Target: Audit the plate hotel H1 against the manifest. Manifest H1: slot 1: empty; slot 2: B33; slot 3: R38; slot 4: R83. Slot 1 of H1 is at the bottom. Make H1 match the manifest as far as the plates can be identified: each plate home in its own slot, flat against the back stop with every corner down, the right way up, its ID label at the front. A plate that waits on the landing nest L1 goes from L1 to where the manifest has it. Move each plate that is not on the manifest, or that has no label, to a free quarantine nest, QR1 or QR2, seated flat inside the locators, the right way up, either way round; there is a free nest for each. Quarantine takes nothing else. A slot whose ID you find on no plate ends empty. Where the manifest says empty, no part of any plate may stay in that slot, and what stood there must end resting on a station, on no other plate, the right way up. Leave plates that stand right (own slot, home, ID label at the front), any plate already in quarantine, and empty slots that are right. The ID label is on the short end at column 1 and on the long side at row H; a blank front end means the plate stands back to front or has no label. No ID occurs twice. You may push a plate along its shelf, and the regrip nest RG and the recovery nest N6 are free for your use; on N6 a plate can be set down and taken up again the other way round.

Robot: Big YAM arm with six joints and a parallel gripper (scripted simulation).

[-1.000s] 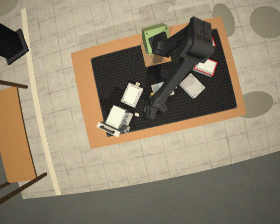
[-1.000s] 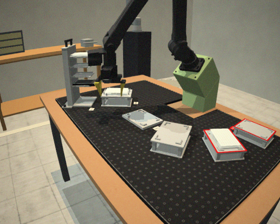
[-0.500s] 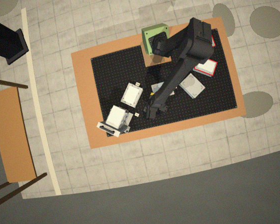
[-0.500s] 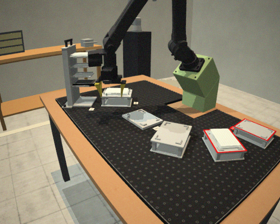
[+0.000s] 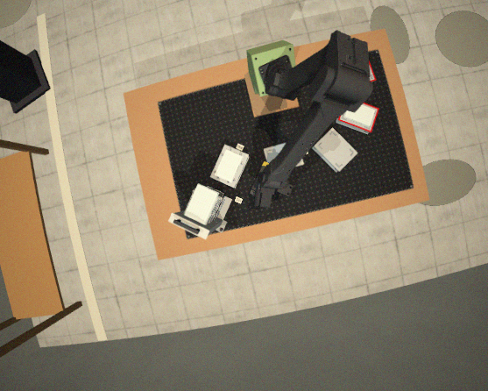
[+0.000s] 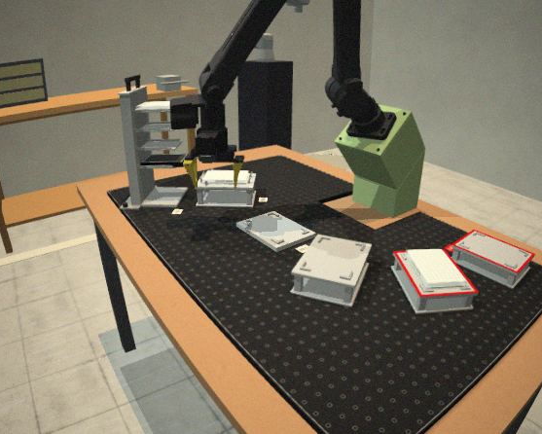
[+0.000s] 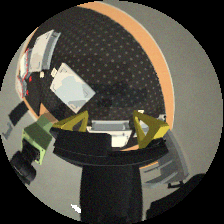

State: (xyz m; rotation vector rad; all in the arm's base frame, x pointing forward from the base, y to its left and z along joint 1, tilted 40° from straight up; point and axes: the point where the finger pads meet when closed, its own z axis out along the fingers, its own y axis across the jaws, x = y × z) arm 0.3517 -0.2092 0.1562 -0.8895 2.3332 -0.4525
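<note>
Gripper [image 6: 214,171] is held fully open, nothing gripped; yellow fingers [image 6: 192,171] are seen over bare mat to the side of a white plate [image 6: 225,178] seated on its stand, beside the rack [image 6: 129,146].

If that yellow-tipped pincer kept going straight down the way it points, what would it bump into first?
Most likely the bare mat near the white plate on the raised nest beside the plate hotel. The open pincer points down with both fingertips clear of that plate, though exact depth is hard to judge.
</note>
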